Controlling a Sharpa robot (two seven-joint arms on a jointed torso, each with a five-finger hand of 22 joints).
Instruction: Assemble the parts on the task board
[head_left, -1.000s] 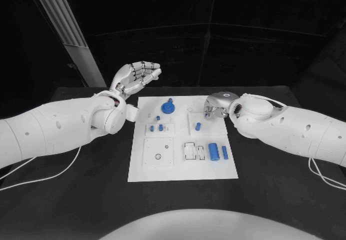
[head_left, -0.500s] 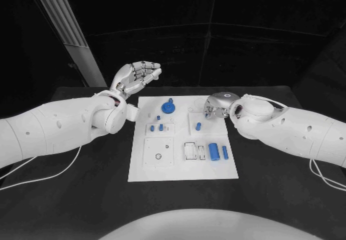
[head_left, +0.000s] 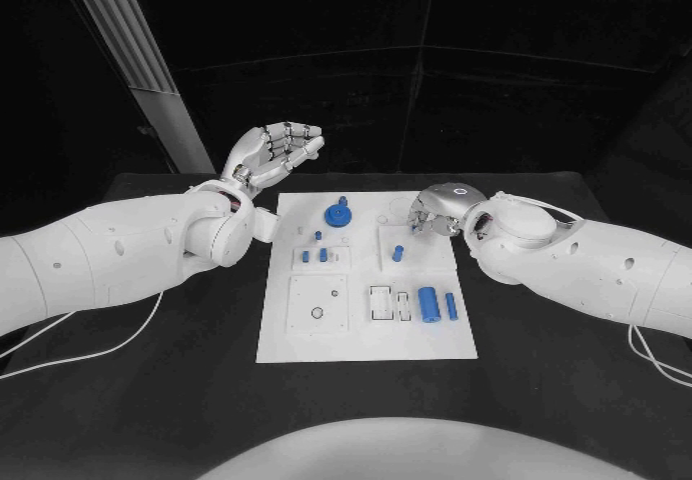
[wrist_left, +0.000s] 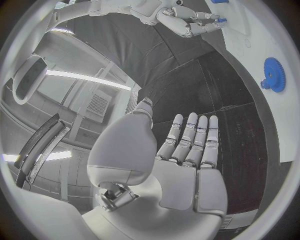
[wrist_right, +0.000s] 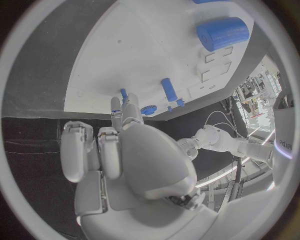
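Still in about the same place, the right hand (head_left: 434, 212), fingers curled on nothing discernible, hovers just beside the upright blue peg (head_left: 397, 254); the left hand (head_left: 270, 153) is spread.

The scene is dim, with a dark backdrop. The white task board (head_left: 366, 277) reflects brightly against the black table (head_left: 548, 340). Both wrist views bend straight edges strongly near the rim.
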